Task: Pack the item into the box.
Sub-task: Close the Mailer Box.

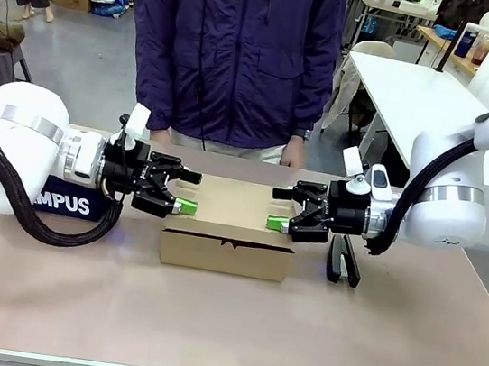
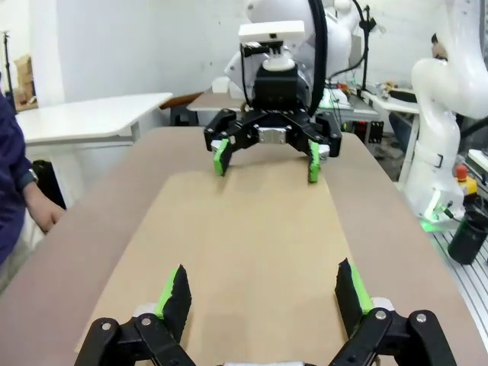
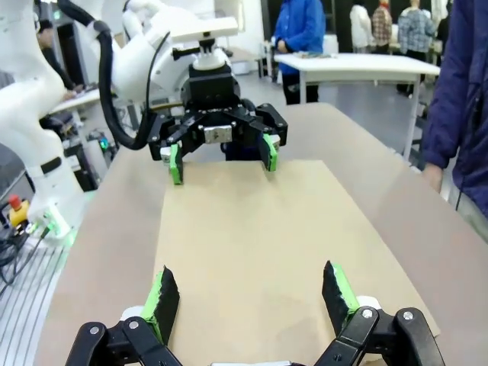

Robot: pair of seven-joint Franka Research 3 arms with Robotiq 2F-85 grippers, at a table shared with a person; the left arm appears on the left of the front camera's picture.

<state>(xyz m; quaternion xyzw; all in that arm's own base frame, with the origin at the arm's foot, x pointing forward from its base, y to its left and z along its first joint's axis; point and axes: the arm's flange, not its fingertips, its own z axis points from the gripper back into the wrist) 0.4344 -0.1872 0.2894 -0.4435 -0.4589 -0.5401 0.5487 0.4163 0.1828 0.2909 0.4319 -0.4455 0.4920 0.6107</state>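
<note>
The brown cardboard box (image 1: 228,235) lies in the middle of the table with its flap lid down flat (image 2: 252,229) (image 3: 252,229). My left gripper (image 1: 187,191) hovers open over the box's left end, pointing right. Facing it over the right end is my right gripper (image 1: 277,209), also open. Each wrist view looks along the lid: my left gripper (image 2: 263,293) sees the right gripper (image 2: 267,156) opposite, and my right gripper (image 3: 248,293) sees the left gripper (image 3: 221,156). Nothing is between either pair of fingers. The item is out of view.
A navy pouch lettered CAMPUS (image 1: 69,202) lies behind my left arm. A black stapler (image 1: 343,261) sits on the table under my right wrist. A person in a dark jacket stands at the far edge, a hand (image 1: 292,153) hanging near the table.
</note>
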